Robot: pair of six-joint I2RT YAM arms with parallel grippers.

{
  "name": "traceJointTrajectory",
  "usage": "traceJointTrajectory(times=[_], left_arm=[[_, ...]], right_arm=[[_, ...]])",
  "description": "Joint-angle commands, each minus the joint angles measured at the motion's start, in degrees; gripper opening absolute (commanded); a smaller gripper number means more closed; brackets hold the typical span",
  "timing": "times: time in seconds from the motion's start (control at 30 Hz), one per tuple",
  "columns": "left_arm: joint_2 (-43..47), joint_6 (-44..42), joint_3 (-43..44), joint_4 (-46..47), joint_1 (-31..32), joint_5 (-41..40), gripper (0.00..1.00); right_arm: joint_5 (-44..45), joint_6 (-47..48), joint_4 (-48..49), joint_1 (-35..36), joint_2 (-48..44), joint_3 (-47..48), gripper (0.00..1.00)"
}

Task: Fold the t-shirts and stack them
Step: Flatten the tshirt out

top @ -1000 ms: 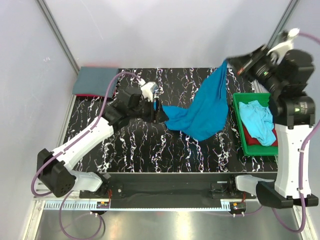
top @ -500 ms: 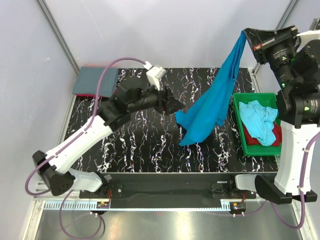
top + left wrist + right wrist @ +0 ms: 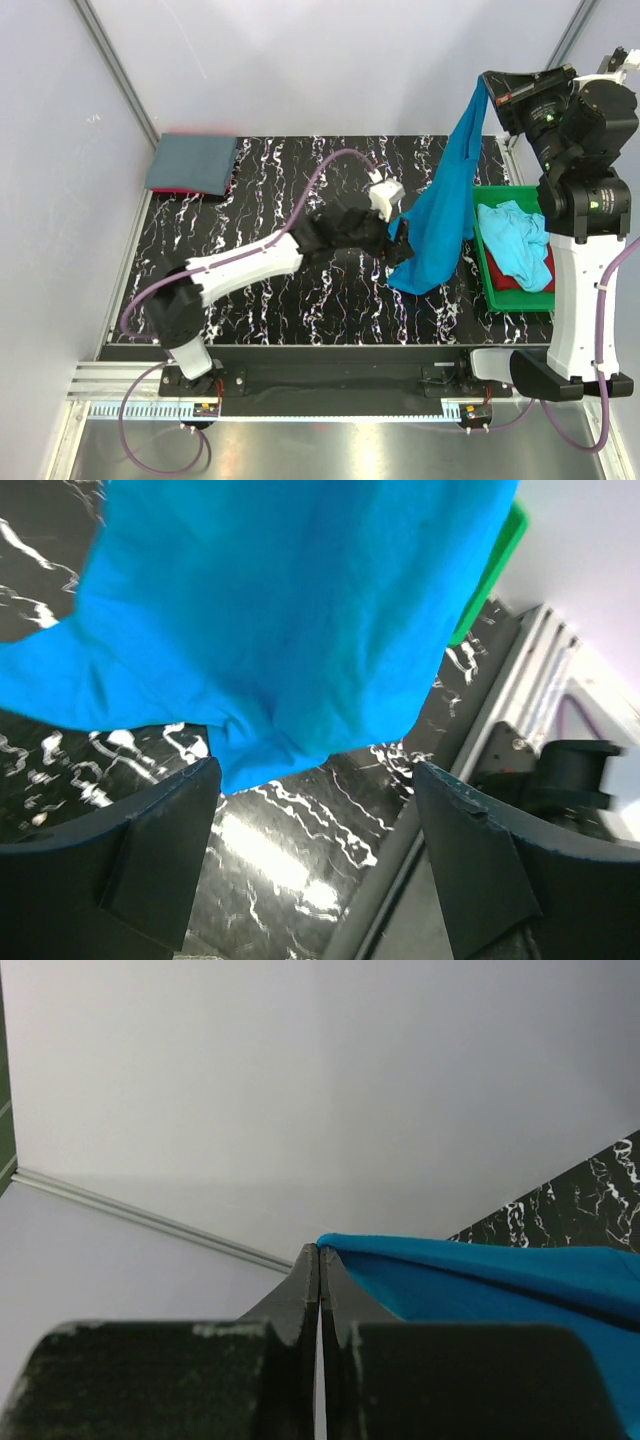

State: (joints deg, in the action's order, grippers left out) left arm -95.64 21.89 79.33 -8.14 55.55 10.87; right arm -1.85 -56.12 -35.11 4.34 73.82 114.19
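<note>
Black marbled desk (image 3: 260, 300) carried a green tray (image 3: 487, 270) at its right edge, with an aqua shirt (image 3: 520, 245) and a red shirt (image 3: 525, 287) in it, and a folded grey shirt (image 3: 190, 160) at the far left corner. Just beside the tray, the blue shirt (image 3: 445, 210) hung in a long limp drape from the right claw (image 3: 319, 1260), whose fingers were pressed together on a top edge of the cloth, high above the far right corner. The left claw (image 3: 315, 780) stood spread wide at the drape's bottom, the hem just ahead of its fingers and, as far as could be told, not yet between them. Light, soft and floppy, the shirt would likely sag and twist wherever unsupported, so the low hem or a bottom corner seemed the sensible second hold.
</note>
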Motion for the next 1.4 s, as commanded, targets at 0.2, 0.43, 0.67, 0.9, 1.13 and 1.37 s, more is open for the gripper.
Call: traceJointTrajectory(times=[0.2, 0.43, 0.67, 0.9, 1.13, 1.37], left_arm=[[-11.8, -2.6, 7.0, 13.2, 6.9, -10.7, 0.91], [-23.5, 0.9, 14.9, 16.0, 7.7, -15.9, 0.86], [-22.1, -0.3, 16.4, 11.9, 7.8, -21.6, 0.0], [10.5, 9.3, -8.4, 0.9, -4.6, -14.0, 0.0], [9.6, 2.5, -1.8, -14.0, -26.9, 9.4, 0.1], [-16.1, -6.1, 25.1, -29.7, -31.3, 18.4, 0.47]], right_arm=[[5.4, 1.5, 5.0, -0.2, -2.6, -2.7, 0.0], [6.1, 0.3, 6.1, -0.2, -5.4, -7.2, 0.0], [8.1, 4.2, 5.1, -0.1, -6.5, -8.0, 0.0], [20.7, 17.4, -7.8, -0.2, -7.0, -1.9, 0.0], [12.9, 18.2, -10.1, -0.1, -10.2, -8.5, 0.0], [3.2, 14.1, -3.4, -0.1, -12.6, -26.1, 0.0]])
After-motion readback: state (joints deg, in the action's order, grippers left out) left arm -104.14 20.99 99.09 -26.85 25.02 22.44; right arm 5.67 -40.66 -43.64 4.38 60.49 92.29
